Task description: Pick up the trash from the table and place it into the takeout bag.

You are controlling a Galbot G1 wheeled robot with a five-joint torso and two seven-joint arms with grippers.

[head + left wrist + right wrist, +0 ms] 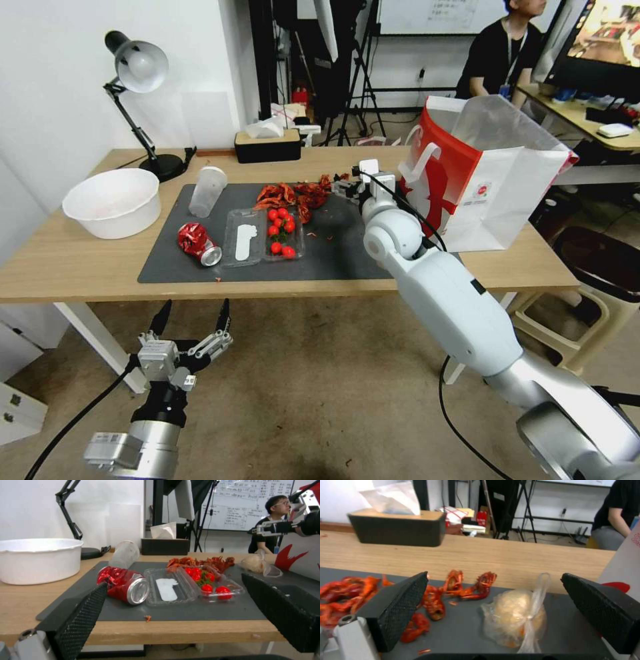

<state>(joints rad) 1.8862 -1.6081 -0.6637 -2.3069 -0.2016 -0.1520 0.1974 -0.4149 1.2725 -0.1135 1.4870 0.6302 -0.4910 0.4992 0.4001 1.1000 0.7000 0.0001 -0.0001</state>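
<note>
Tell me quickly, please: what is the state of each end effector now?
Left end effector: open, holding nothing, low in front of the table.
Right end effector: open, holding nothing, fingers above and short of the knotted clear bag on the mat.

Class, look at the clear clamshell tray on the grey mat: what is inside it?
In the clear clamshell tray, red cherry tomatoes with green stems fill one half; the other half shows a white label. Anything beneath the tomatoes is covered.

A crushed red can (198, 243) lies on its side on the desk's (80, 267) grey mat; the knotted clear bag (515, 617) rests beside the upright white takeout bag (493, 193).
</note>
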